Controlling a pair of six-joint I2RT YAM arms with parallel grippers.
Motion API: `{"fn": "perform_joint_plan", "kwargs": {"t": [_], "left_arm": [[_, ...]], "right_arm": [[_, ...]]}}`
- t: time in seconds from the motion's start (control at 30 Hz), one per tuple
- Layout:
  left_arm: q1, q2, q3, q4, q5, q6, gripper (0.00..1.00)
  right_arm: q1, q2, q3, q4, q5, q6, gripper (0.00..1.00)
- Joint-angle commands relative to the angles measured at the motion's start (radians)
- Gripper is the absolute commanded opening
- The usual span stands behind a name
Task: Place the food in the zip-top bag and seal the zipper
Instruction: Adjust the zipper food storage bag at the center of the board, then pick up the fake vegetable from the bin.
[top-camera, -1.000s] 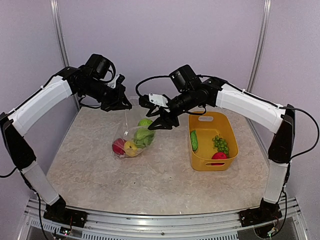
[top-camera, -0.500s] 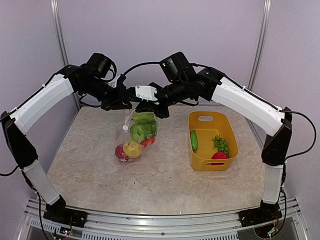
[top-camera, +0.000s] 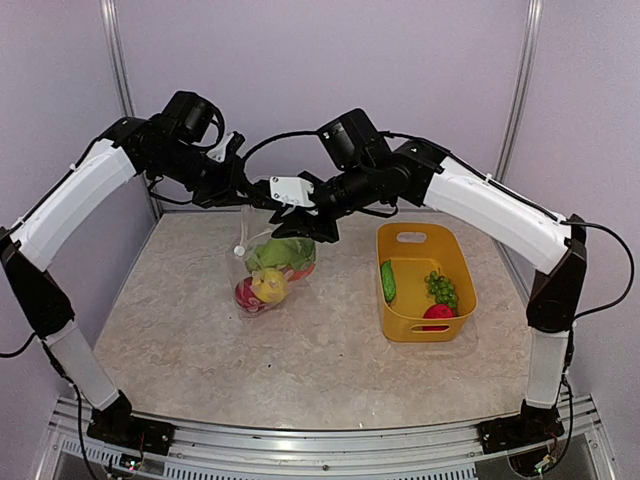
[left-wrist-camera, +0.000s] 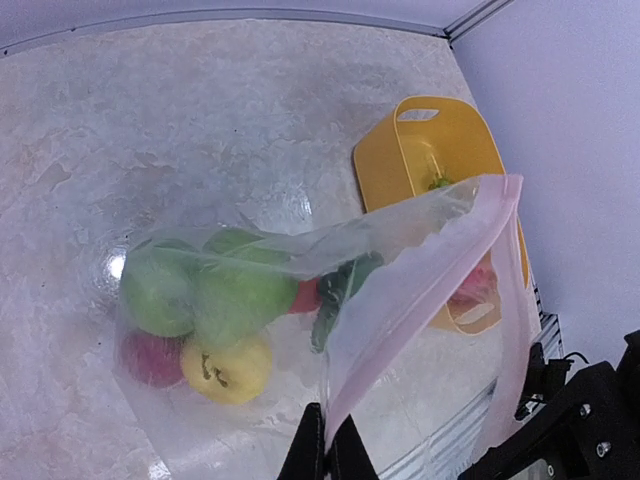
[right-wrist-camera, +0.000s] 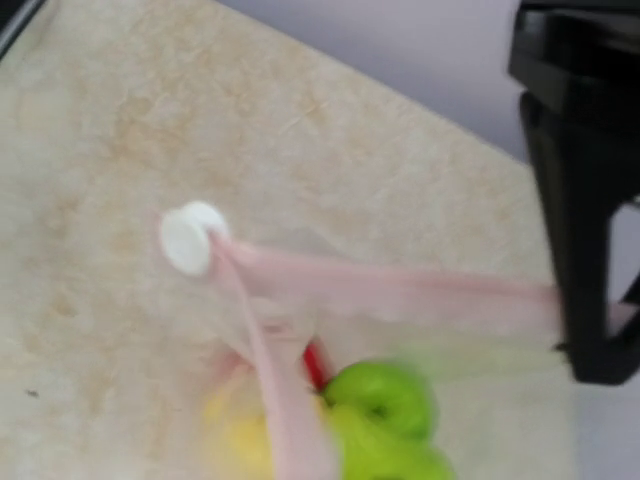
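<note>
Top external view, near to far.
1. Yellow basket (top-camera: 415, 335) on the table (top-camera: 300, 370): holds the cucumber (top-camera: 387, 282), grapes (top-camera: 440, 288) and red pepper (top-camera: 437, 313), none yet bagged.
2. Zip-top bag (top-camera: 285, 255), hung up left of the basket: green, red and yellow round fruits (top-camera: 268, 285) inside. The mouth is unsealed, with the white slider (right-wrist-camera: 190, 238) at the zipper (right-wrist-camera: 400, 295) end farthest from the basket.
3. Right tool (top-camera: 305, 222), beyond the basket's left: slightly open at the bag's mouth.
4. Left tool (left-wrist-camera: 325, 450), farther left: clamped on the bag's mouth edge.

Judged about half loaded; sealing outstanding.

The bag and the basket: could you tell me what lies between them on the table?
Nothing; the top view shows bare table between bag and basket.
</note>
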Motion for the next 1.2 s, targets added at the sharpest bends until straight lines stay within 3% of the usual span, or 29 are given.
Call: {"fn": "perform_joint_plan", "kwargs": {"t": [0.0, 0.1, 0.23, 0.37, 0.53, 0.8, 1.07, 1.17], "left_arm": [[-0.003, 0.021, -0.029, 0.027, 0.03, -0.006, 0.0], [-0.01, 0.037, -0.033, 0.016, 0.029, -0.004, 0.0], [-0.014, 0.046, -0.036, 0.005, 0.026, 0.008, 0.0], [-0.012, 0.041, -0.044, 0.014, 0.022, 0.015, 0.0], [-0.012, 0.041, -0.055, 0.026, 0.029, 0.014, 0.0], [-0.014, 0.047, -0.056, 0.017, 0.031, 0.014, 0.0], [-0.015, 0.033, -0.084, 0.018, 0.019, 0.006, 0.04], [-0.014, 0.027, -0.093, 0.018, 0.018, 0.007, 0.03]], "right_arm": [[0.011, -0.067, -0.001, -0.066, -0.03, 0.013, 0.46], [-0.007, -0.12, -0.039, -0.109, -0.028, 0.032, 0.54], [-0.104, -0.232, -0.175, -0.116, -0.084, 0.078, 0.55], [-0.285, -0.335, -0.341, -0.116, -0.128, 0.101, 0.53], [-0.458, -0.422, -0.564, -0.101, -0.071, 0.101, 0.47], [-0.603, -0.409, -0.699, -0.183, 0.047, -0.001, 0.43], [-0.604, -0.365, -0.858, -0.189, 0.14, -0.119, 0.67], [-0.604, -0.339, -0.893, -0.17, 0.139, -0.137, 0.71]]}}
